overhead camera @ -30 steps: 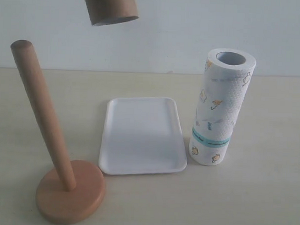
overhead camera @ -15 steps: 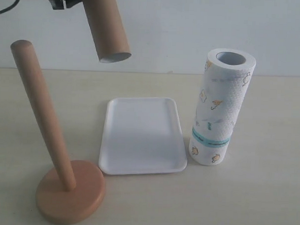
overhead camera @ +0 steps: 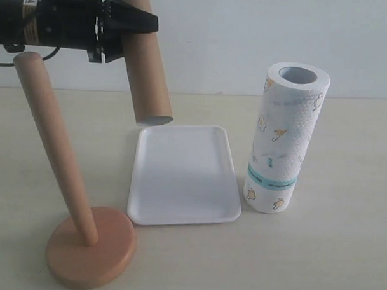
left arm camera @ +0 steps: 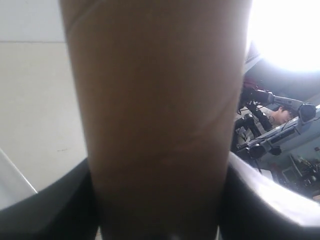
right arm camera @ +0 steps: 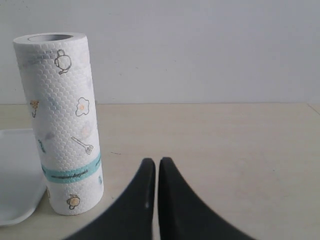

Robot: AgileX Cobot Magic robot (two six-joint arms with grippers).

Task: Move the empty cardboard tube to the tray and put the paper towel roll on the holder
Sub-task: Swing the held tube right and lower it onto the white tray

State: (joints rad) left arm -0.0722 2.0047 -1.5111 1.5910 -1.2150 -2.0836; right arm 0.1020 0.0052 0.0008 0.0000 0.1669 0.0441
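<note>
The brown cardboard tube [overhead camera: 147,67] hangs nearly upright in the air, and my left gripper [overhead camera: 124,25] is shut on its upper part. Its lower end hovers just above the far left corner of the white tray [overhead camera: 183,176]. In the left wrist view the tube [left arm camera: 155,120] fills the frame between two dark fingers [left arm camera: 60,205]. The paper towel roll [overhead camera: 286,139] stands upright to the right of the tray. The wooden holder [overhead camera: 59,172] stands bare at the front left. My right gripper [right arm camera: 158,165] is shut and empty, held well above the table beside the roll [right arm camera: 62,120].
The beige table [overhead camera: 342,252] meets a white wall at the back. A corner of the tray [right arm camera: 15,175] shows beside the roll in the right wrist view.
The left arm has come down into view with the tube, which has sunk toward the tray's far left corner. Nothing else has moved.
</note>
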